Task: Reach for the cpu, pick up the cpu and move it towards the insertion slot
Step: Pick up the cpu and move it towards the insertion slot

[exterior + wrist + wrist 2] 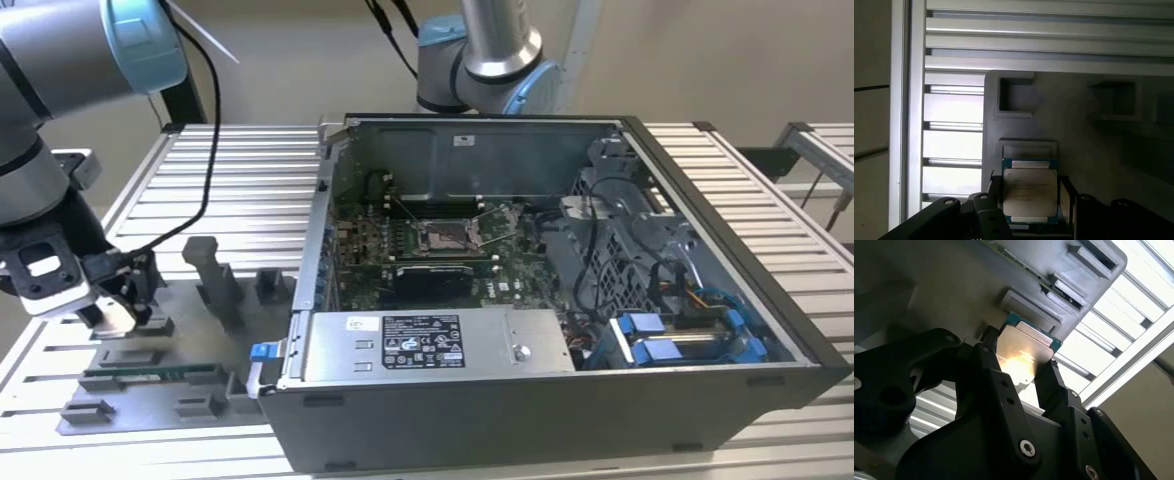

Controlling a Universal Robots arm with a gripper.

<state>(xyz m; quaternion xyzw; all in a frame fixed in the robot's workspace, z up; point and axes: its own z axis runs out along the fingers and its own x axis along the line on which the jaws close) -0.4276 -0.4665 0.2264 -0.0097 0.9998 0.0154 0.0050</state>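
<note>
Top of cpu [1021, 352]: bright polished metal, glaring; teal board rim. Matt black gripper [1019, 360]. Dull grey plastic holder tray [1079, 135]. Ribbed, satin bare-metal table [174, 170].

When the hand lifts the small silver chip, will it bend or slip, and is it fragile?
The chip looks flat with a metal top, so it probably stays stiff. Its top shines, so it may be smooth and could slip, since the hand grips only its thin edges. The thin green board rim looks easy to damage.

Silvery cpu [1030, 192], teal edge
</note>
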